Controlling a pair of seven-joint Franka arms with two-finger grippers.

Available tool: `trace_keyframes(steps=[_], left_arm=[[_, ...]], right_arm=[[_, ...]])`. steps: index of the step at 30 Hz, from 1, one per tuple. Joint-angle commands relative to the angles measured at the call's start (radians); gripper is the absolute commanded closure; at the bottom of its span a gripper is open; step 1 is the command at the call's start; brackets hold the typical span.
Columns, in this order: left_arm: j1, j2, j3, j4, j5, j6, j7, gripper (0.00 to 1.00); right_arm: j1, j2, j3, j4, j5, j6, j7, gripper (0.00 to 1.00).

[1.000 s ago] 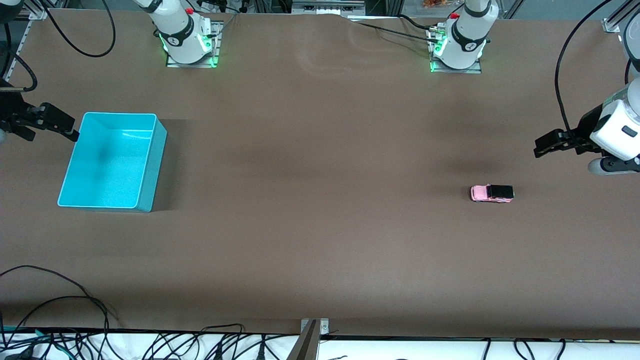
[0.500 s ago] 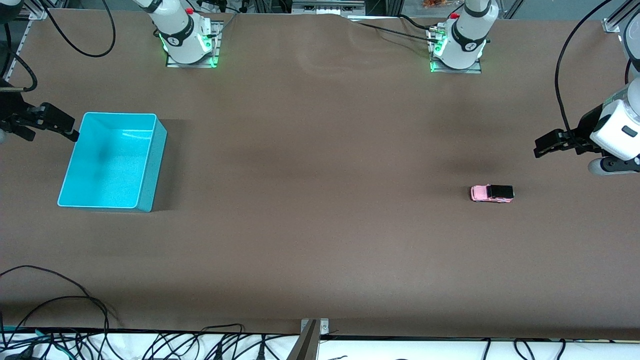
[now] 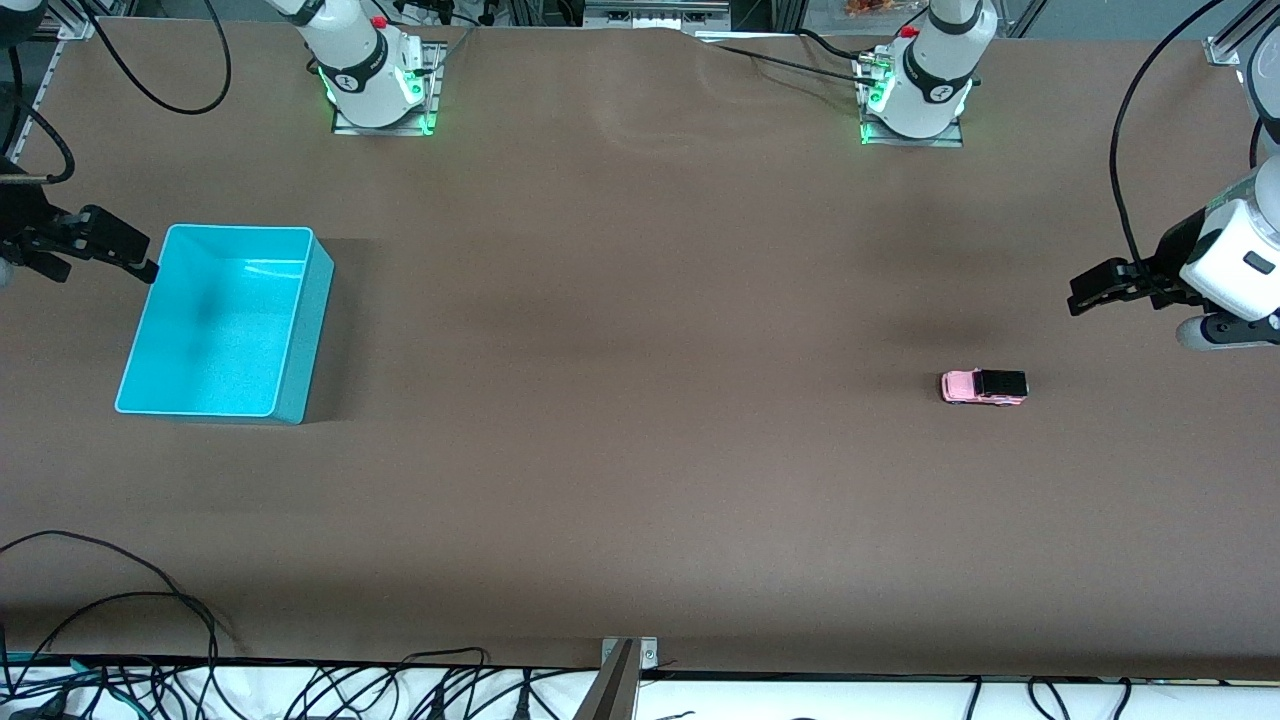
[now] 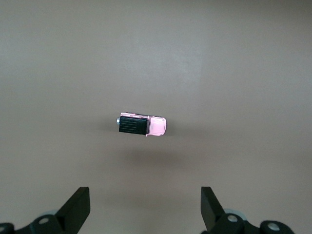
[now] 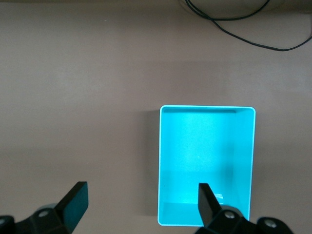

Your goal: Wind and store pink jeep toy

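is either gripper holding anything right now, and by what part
Nothing is held. The left gripper and right gripper are both open and empty; the pink jeep toy sits untouched on the table.

Pink jeep toy, tiny boxy light-pink car, black roof, dark wheels, upright on its wheels on the brown table, pink hood toward nine o'clock in the front view

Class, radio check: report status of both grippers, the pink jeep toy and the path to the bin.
Left gripper open, over table near pink jeep toy. Right gripper open, beside turquoise bin. Jeep untouched on table. Nothing between jeep and bin.
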Motion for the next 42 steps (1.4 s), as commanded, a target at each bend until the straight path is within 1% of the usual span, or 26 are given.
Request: trace_keyframes(steps=[1, 16, 22, 30, 39, 42], left_arm=[[0.005, -0.020, -0.004, -0.016, 0.012, 0.011, 0.026, 0.00], [0.007, -0.010, -0.003, -0.008, -0.015, 0.012, 0.021, 0.00], [0.018, 0.053, -0.001, 0.031, -0.011, 0.012, -0.002, 0.00], [0.035, 0.079, 0.001, 0.033, -0.011, 0.012, -0.268, 0.00], [0.039, 0.145, 0.001, 0.030, -0.015, 0.014, -0.566, 0.00], [0.044, 0.174, 0.001, 0.022, -0.017, 0.034, -0.676, 0.00]], right_arm=[[-0.001, 0.003, -0.001, 0.016, -0.003, -0.005, 0.001, 0.00], [-0.001, 0.003, -0.001, 0.016, -0.003, -0.007, 0.001, 0.00], [0.004, 0.003, 0.001, 0.016, -0.003, -0.005, 0.000, 0.00], [0.004, 0.004, 0.001, 0.016, -0.003, -0.004, 0.000, 0.00], [0.004, 0.005, 0.001, 0.016, -0.003, -0.004, 0.000, 0.00], [0.004, 0.005, 0.001, 0.016, -0.003, -0.004, 0.000, 0.00]])
